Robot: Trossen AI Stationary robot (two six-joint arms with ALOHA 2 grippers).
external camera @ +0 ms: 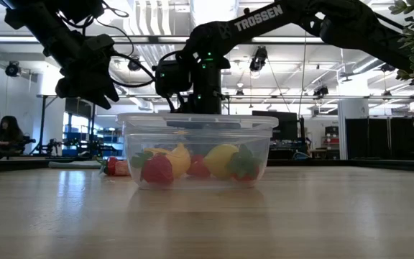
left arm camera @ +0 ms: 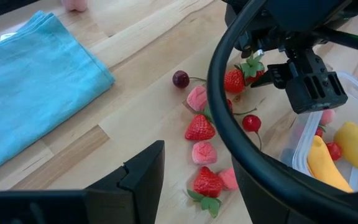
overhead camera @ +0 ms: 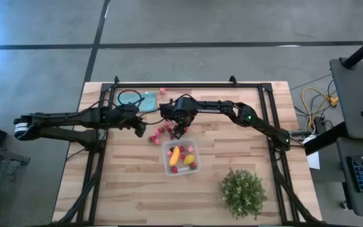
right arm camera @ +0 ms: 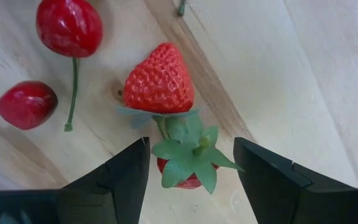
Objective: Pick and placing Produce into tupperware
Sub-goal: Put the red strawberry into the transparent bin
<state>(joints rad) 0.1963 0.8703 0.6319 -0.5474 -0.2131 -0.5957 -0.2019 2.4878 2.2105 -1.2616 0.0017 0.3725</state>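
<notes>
The produce [overhead camera: 159, 132], small red and pink pieces, lies scattered on the wood left of the clear tupperware [overhead camera: 181, 156], which holds yellow and red pieces. My right gripper [right arm camera: 191, 144] points down, open, over a leafy strawberry [right arm camera: 188, 165]. Its fingers stand on either side of the berry with a gap. A second strawberry [right arm camera: 159, 81] and two cherries [right arm camera: 69, 25] lie just beyond. My left gripper [overhead camera: 140, 129] hangs open above the table, left of the scattered pieces, with nothing between its fingers [left arm camera: 138, 180].
A folded teal cloth [overhead camera: 147, 101] lies at the far side, with one pink piece [overhead camera: 162, 91] beside it. A green leafy bush [overhead camera: 243, 192] stands near the front right. A black frame [overhead camera: 188, 84] rings the work area. A cable [left arm camera: 222, 112] arcs across the left wrist view.
</notes>
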